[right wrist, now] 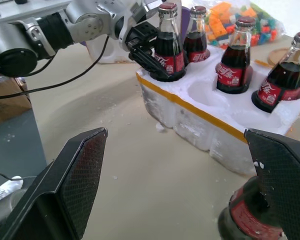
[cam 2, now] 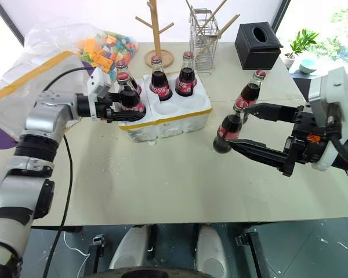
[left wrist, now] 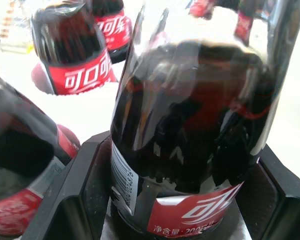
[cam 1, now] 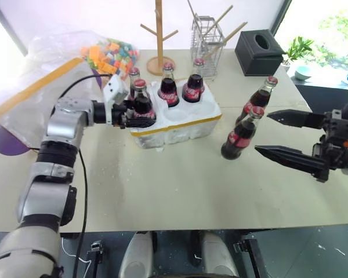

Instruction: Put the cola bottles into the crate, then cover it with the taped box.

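The left tool (cam 1: pixel 129 113) brackets an upright cola bottle (cam 1: pixel 142 103) seated in the crate (cam 1: pixel 180 123), while the wide-open, empty right tool (cam 2: pixel 248 128) flanks the nearer bottle (cam 2: pixel 227 131) standing on the surface (cam 1: pixel 174 179).

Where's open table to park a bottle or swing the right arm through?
The near table, between the crate and the front edge, is bare. Two crate wells on the near side stand empty. It is crowded behind the crate: wooden rack, wire basket, bag of blocks. Two loose cola bottles stand by the right gripper.
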`<state>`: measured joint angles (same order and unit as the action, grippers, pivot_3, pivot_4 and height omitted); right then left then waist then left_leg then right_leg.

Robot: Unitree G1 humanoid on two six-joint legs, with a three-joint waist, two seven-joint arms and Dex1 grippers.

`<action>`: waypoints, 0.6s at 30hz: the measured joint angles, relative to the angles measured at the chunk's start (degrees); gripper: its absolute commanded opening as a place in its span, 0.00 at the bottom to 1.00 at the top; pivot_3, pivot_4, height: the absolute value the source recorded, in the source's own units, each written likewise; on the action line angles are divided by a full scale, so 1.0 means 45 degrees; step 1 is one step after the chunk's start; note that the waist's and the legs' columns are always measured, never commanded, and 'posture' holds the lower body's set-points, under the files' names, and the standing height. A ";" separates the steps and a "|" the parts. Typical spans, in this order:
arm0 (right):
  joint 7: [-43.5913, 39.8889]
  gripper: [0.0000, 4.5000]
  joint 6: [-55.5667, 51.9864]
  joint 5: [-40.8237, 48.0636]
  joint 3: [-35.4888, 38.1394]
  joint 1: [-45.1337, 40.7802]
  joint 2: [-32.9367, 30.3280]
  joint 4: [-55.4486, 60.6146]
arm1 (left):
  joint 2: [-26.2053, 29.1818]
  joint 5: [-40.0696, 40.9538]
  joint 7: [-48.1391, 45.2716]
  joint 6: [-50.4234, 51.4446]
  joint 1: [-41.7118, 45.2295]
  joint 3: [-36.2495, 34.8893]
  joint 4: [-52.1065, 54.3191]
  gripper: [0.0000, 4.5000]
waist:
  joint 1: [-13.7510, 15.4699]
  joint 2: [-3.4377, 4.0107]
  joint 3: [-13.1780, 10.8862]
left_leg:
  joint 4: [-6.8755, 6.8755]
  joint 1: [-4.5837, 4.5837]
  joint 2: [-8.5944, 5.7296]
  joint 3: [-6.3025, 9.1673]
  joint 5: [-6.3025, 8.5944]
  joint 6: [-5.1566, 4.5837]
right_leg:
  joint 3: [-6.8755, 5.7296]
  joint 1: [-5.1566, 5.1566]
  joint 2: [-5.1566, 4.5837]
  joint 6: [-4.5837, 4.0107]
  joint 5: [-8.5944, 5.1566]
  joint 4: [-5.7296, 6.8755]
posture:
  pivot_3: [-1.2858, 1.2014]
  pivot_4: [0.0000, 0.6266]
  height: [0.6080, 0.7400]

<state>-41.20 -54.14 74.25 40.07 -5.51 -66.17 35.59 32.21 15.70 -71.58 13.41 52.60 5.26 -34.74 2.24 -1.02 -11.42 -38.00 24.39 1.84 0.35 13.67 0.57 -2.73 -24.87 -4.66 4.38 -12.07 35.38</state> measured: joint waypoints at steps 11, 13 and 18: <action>0.0316 1.00 0.0020 -0.1676 -0.0354 0.1725 0.1270 -0.0404 | 0.1679 0.2714 -0.0081 0.4081 -0.1181 -0.2158 0.4573 1.00 | -0.0052 0.0003 0.0004 | -0.0007 -0.0018 0.0004 0.0004 0.0000 0.0000 | 0.0008 0.0009 0.0005 0.0001 -0.0001 0.0021 | 0.52 0.24 1.00; 0.0605 1.00 0.0211 -0.2046 -0.0723 0.1827 0.1809 -0.0389 | 0.2418 0.4203 -0.0157 0.5741 -0.1248 -0.3114 0.5994 1.00 | -0.0072 0.0004 0.0005 | -0.0006 -0.0022 0.0004 0.0003 0.0000 0.0000 | 0.0011 0.0010 0.0006 0.0000 -0.0003 0.0021 | 0.52 0.24 1.00; 0.1402 1.00 0.0871 -0.3026 -0.2010 0.1760 0.3151 -0.0416 | 0.3769 0.7038 -0.0060 0.8528 -0.2292 -0.4612 0.9089 1.00 | -0.0079 0.0017 0.0012 | -0.0006 -0.0078 0.0000 -0.0008 0.0000 0.0001 | 0.0029 0.0053 0.0003 -0.0040 -0.0031 0.0019 | 0.52 0.24 1.00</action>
<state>-34.89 -50.22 60.63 31.02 2.42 -51.99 33.72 49.17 47.37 -71.85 51.79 42.28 -15.49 6.16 1.88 -0.94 -11.37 -38.02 24.04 1.84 0.31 13.67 0.58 -2.60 -24.63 -4.64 4.20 -12.21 35.46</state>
